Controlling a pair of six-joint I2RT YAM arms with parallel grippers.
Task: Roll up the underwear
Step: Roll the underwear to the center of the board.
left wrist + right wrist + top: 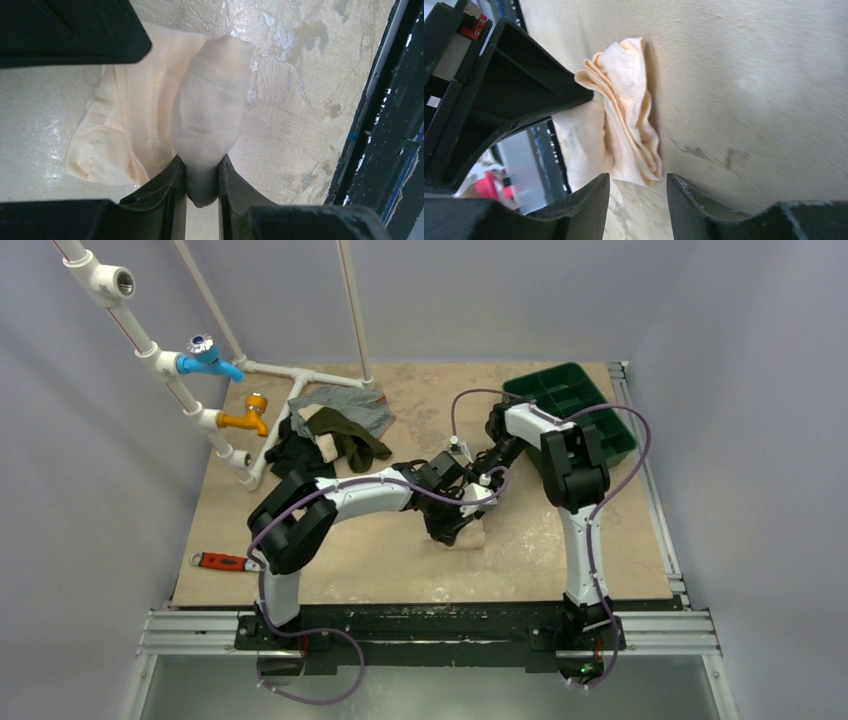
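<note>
The underwear (472,537) is a small pale beige-peach cloth lying bunched at the table's middle. In the left wrist view a folded lobe of it (210,105) rises between the jaws, and the rest lies flat to the left. My left gripper (201,180) is shut on that lobe; it also shows in the top view (452,523). My right gripper (638,187) is open and empty, its fingertips just short of the cloth's layered edge (626,115). In the top view it (488,487) sits right behind the left gripper.
A green tray (575,405) stands at the back right. An olive-green garment (348,438) and a grey striped garment (345,403) lie piled at the back left by white pipes with a blue tap (208,355) and an orange tap (250,415). A red wrench (222,561) lies front left.
</note>
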